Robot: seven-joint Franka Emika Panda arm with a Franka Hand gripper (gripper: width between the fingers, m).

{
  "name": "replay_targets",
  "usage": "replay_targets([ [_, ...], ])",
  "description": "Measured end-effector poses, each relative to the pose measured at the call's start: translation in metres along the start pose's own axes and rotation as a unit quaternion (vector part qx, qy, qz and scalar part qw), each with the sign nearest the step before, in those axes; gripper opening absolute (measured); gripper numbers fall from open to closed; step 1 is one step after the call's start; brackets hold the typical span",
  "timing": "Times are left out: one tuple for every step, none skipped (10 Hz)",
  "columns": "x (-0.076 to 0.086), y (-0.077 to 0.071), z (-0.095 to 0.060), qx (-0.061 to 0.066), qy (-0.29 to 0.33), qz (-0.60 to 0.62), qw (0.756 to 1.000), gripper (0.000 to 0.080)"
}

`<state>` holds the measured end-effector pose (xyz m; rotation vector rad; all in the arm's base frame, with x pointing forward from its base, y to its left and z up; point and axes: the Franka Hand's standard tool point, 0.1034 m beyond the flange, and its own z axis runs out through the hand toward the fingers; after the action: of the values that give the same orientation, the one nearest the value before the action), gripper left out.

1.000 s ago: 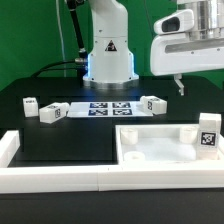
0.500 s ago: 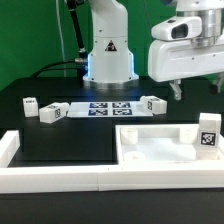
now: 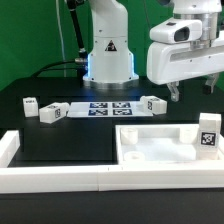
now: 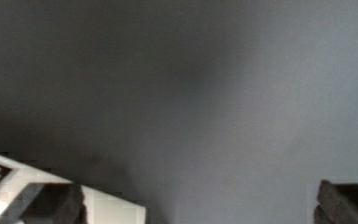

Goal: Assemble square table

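The square table's white slab [image 3: 160,150] lies at the front on the exterior view's right, with a tagged white block [image 3: 207,134] at its right end. Three small tagged legs lie on the black table: two on the left [image 3: 30,104] [image 3: 52,113] and one [image 3: 150,104] right of the marker board [image 3: 100,108]. My gripper [image 3: 193,92] hangs open in the air above and behind the slab, holding nothing. In the wrist view the gripper [image 4: 201,205] spans bare dark table. A white tagged part [image 4: 2,176] shows beside one finger [image 4: 48,205]; which part it is I cannot tell.
A long white low border wall [image 3: 60,182] runs along the front edge and turns up at the left [image 3: 8,148]. The robot base [image 3: 108,50] stands at the back centre, with green backdrop behind it.
The gripper has come down a little and shifted slightly toward the exterior view's left. Its jaws stayed open. The parts on the table have not moved.
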<state>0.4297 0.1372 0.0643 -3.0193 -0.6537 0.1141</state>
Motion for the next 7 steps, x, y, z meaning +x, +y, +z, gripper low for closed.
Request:
replay_targets([
  [-0.022,-0.002,0.004,0.003,-0.054,-0.004,0.999,0.0649],
  [-0.041,-0.001,0.007,0.002,-0.098,-0.018,0.995,0.0649],
  [-0.051,0.002,0.009,0.002,-0.119,-0.02,0.993,0.0649],
  [-0.058,0.003,0.012,0.009,-0.152,-0.014,0.988,0.0649],
  [-0.054,0.001,0.011,0.012,-0.175,-0.011,0.984,0.0649],
  [-0.057,-0.001,0.012,0.018,-0.214,-0.007,0.977,0.0649],
  [-0.059,-0.002,0.016,0.019,-0.254,0.006,0.967,0.0649],
])
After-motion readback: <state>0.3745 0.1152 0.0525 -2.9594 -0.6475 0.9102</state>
